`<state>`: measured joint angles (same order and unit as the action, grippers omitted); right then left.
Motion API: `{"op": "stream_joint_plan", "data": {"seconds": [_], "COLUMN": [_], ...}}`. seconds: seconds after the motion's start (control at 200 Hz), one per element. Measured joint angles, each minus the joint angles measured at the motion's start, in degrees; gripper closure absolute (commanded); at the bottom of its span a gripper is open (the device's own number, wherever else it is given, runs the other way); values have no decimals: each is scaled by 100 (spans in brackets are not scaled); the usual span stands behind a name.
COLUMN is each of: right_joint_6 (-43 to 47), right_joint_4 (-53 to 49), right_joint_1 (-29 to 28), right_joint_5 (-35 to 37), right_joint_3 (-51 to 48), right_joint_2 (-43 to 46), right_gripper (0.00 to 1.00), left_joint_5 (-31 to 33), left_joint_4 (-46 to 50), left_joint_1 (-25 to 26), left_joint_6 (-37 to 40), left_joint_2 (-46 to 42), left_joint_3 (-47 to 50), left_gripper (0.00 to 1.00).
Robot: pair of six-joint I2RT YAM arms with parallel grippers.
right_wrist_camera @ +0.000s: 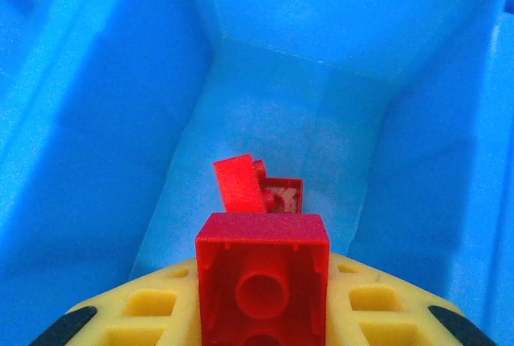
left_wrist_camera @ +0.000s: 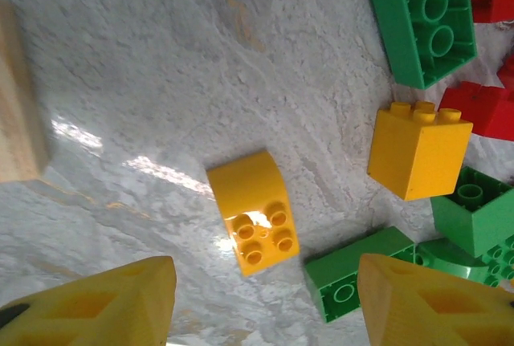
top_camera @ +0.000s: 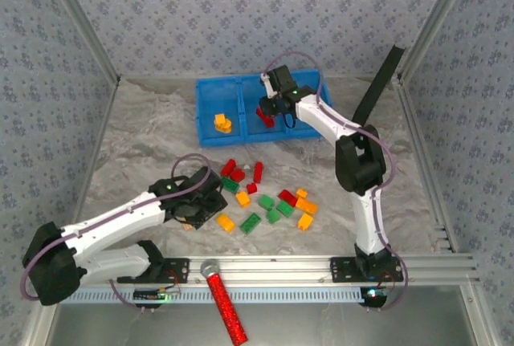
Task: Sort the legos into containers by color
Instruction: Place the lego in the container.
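The blue tray [top_camera: 201, 113] stands at the back of the table. Its left compartment holds yellow bricks [top_camera: 222, 124], and its middle one holds red bricks [right_wrist_camera: 241, 185]. My right gripper [right_wrist_camera: 263, 314] hangs over the middle compartment, shut on a red brick [right_wrist_camera: 263, 238] whose hollow underside faces the camera. Loose red [top_camera: 238, 174], green [top_camera: 273, 208] and orange [top_camera: 305, 205] bricks lie mid-table. At the pile's left edge, my left gripper [left_wrist_camera: 265, 298] is open just above a yellow curved brick [left_wrist_camera: 255, 211], with a green brick [left_wrist_camera: 353, 270] by its right finger.
A tan wooden block [left_wrist_camera: 16, 105] lies left of the left gripper. A red glittery stick [top_camera: 226, 306] rests across the front rail. A black strip [top_camera: 377, 85] leans at the back right. Patterned walls close in three sides.
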<state>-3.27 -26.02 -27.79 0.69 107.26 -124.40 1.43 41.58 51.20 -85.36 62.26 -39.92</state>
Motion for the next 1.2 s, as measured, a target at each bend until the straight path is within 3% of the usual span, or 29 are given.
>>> {"op": "stream_joint_plan", "data": {"seconds": [0.385, 1.079, 1.199], "right_joint_6": [170, 374, 409], "right_joint_4": [28, -236, -260], "right_joint_1": [157, 157, 157], "right_joint_5": [-485, -634, -717], "right_joint_3": [1303, 1552, 1609], "right_joint_2": [-1163, -1255, -1255], "right_gripper": [74, 53, 53], "left_joint_5": [-107, -225, -225], "left_joint_4": [-872, -1029, -1025], "left_joint_1": [337, 387, 411], "left_joint_6": [-730, -1034, -1078], "left_joint_2": [813, 1069, 1060], "left_joint_3": [131, 127, 127], "left_gripper": [38, 37, 37]}}
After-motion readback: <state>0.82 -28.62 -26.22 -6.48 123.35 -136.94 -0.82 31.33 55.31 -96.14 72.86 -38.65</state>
